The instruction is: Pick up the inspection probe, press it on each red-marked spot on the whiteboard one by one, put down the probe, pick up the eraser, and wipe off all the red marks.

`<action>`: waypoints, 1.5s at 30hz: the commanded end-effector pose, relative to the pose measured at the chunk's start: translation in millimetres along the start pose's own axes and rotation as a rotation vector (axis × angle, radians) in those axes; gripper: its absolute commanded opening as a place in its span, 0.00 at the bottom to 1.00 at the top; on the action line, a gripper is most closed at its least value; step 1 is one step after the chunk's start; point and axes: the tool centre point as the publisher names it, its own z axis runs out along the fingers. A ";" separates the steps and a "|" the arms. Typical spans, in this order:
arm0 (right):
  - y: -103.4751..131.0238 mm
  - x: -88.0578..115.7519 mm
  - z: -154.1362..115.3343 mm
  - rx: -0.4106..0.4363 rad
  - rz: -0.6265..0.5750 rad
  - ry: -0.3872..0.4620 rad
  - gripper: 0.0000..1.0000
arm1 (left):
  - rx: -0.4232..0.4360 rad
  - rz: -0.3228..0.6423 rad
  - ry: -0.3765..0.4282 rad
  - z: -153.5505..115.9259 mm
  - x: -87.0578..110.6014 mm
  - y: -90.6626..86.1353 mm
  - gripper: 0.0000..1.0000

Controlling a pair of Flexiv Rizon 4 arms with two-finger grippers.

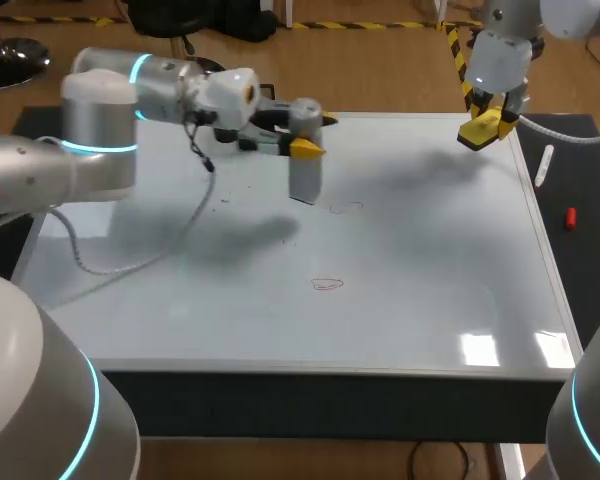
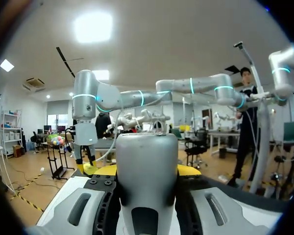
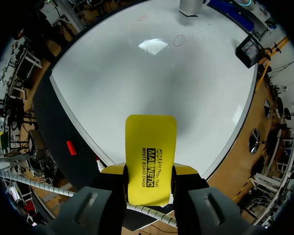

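Observation:
My left gripper (image 1: 306,148) is shut on the grey cylindrical probe (image 1: 304,160), which stands upright over the whiteboard (image 1: 410,270). The probe's lower end is just left of the upper red mark (image 1: 346,208); I cannot tell whether it touches the board. A second red mark (image 1: 327,285) lies nearer the front. In the left wrist view the probe (image 2: 147,176) fills the gap between the fingers of that gripper (image 2: 147,171). My right gripper (image 1: 487,128) hangs over the board's far right corner, shut on the yellow eraser (image 1: 483,131). The right wrist view shows the eraser (image 3: 150,159) in my right gripper (image 3: 149,171), with both red marks (image 3: 179,40) far ahead.
A white marker (image 1: 543,165) and a small red cap (image 1: 570,217) lie on the dark strip right of the board. A cable (image 1: 130,262) from the left arm drapes over the board's left part.

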 end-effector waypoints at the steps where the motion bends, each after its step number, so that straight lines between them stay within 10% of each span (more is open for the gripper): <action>1: -1.3 -0.6 -1.0 0.000 -0.001 0.004 0.00 | 0.017 -0.008 0.088 22.0 -16.0 12.1 0.00; 45: -1.3 -0.6 -1.0 0.000 -0.001 0.004 0.00 | 0.029 -0.089 0.132 43.5 -41.8 71.1 0.00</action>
